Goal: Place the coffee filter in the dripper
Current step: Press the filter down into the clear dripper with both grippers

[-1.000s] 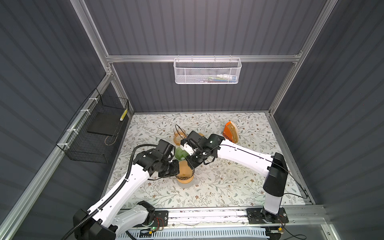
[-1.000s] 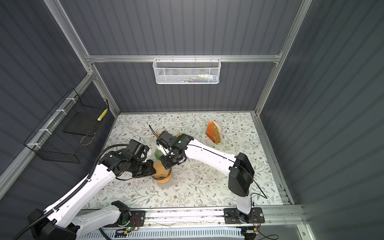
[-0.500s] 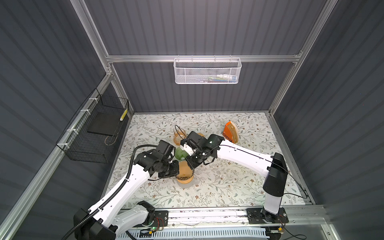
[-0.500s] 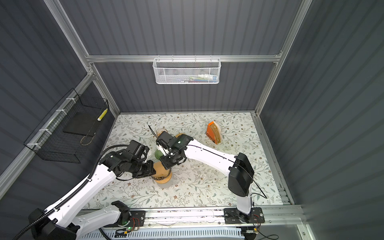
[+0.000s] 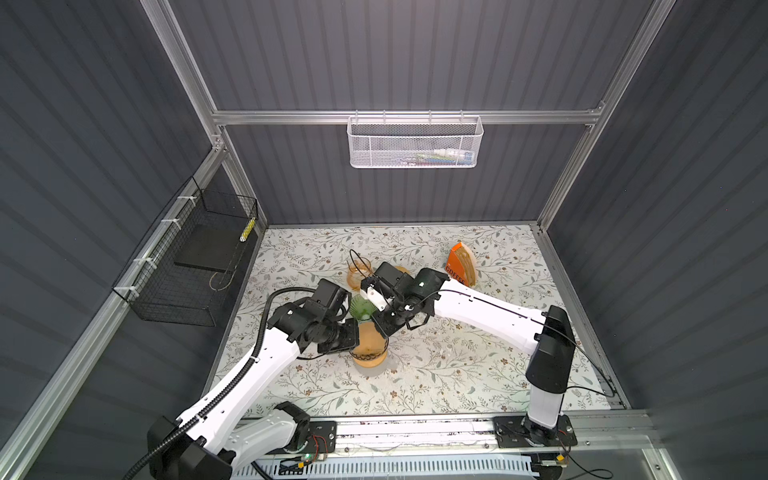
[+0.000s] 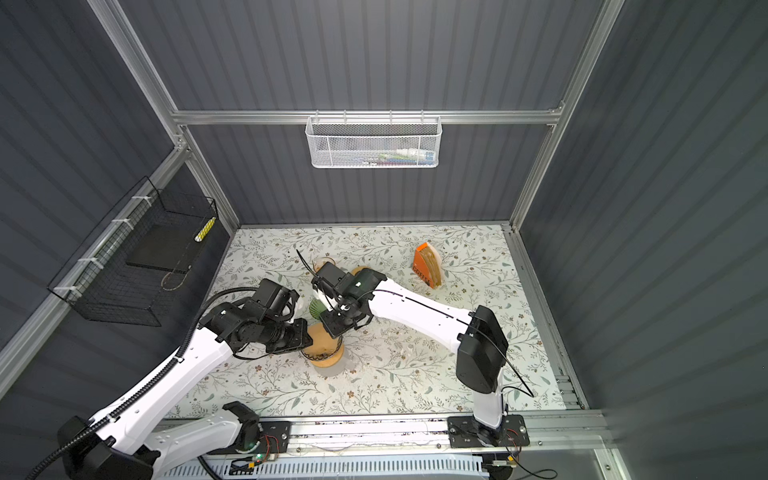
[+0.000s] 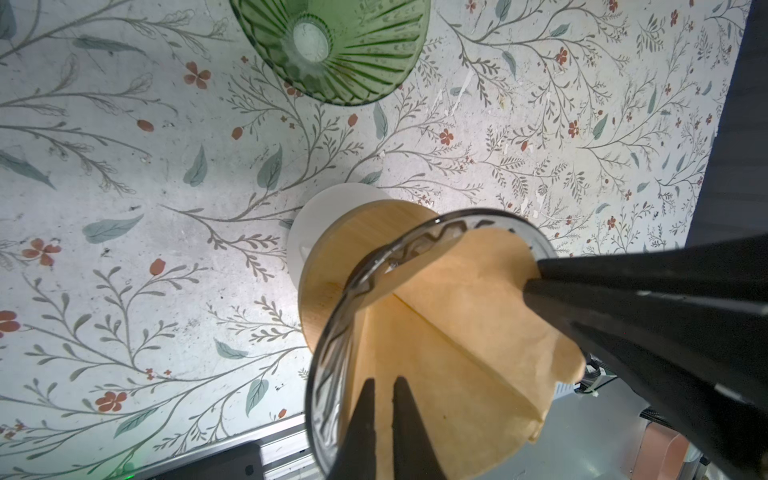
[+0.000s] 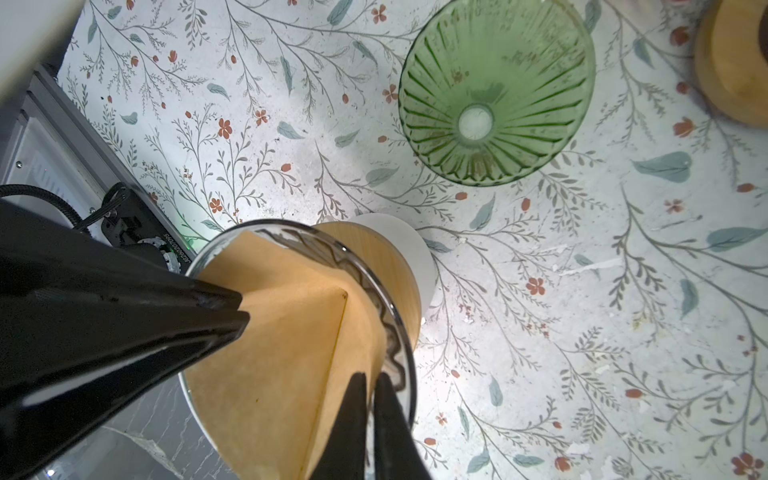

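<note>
The brown paper coffee filter [image 7: 469, 332] sits opened as a cone inside the clear glass dripper [image 7: 332, 332], which stands on a wooden collar and white base [image 8: 409, 249]. In both top views the dripper [image 5: 370, 349] [image 6: 324, 349] is at the table's middle front, with both wrists over it. My left gripper [image 7: 382, 380] is shut on one side of the filter's rim, and it shows in the right wrist view too [image 8: 243, 309]. My right gripper [image 8: 371, 376] pinches the opposite side by the glass rim, its jaws almost together.
A green ribbed glass cone [image 8: 494, 95] [image 5: 360, 308] stands just behind the dripper. An orange coffee-filter box [image 5: 459, 266] is at the back right, and an amber glass vessel [image 5: 356, 272] is behind the arms. A black wire basket [image 5: 195, 257] hangs on the left wall.
</note>
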`<control>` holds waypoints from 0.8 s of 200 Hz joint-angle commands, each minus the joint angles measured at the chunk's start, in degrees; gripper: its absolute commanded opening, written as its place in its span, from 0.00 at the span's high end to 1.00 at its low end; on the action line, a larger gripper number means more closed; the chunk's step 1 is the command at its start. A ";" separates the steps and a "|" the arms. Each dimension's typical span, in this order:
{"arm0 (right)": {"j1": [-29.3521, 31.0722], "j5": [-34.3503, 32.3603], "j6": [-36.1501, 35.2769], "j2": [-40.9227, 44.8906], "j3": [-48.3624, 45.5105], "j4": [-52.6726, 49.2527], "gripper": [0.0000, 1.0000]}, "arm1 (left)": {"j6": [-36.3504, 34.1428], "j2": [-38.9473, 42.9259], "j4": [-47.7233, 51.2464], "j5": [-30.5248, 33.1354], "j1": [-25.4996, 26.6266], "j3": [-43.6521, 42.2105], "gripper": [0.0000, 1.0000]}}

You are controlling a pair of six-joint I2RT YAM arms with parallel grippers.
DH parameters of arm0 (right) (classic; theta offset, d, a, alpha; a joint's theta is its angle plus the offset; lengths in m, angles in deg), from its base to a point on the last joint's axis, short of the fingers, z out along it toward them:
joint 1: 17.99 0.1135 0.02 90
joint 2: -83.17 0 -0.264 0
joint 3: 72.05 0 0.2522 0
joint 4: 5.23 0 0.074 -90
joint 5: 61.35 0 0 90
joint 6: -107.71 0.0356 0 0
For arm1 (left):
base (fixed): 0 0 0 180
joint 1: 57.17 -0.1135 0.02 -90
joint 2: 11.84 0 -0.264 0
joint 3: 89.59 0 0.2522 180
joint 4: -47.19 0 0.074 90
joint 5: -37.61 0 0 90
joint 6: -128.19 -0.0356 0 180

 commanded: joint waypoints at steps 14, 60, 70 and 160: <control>0.38 -1.15 -0.81 0.26 2.10 -1.86 0.84 | -0.91 -0.47 0.24 -0.12 0.40 2.31 0.88; 0.42 -1.74 -0.81 0.96 2.72 -2.27 0.77 | -0.77 -0.23 0.41 -0.25 0.40 2.88 0.88; 0.43 -1.85 -0.81 1.09 2.72 -2.48 0.77 | -0.73 -0.06 0.47 -0.27 0.40 2.85 0.88; 1.34 -2.55 -0.99 1.05 2.11 -2.66 0.90 | 0.65 2.02 1.01 -0.57 0.40 1.24 0.88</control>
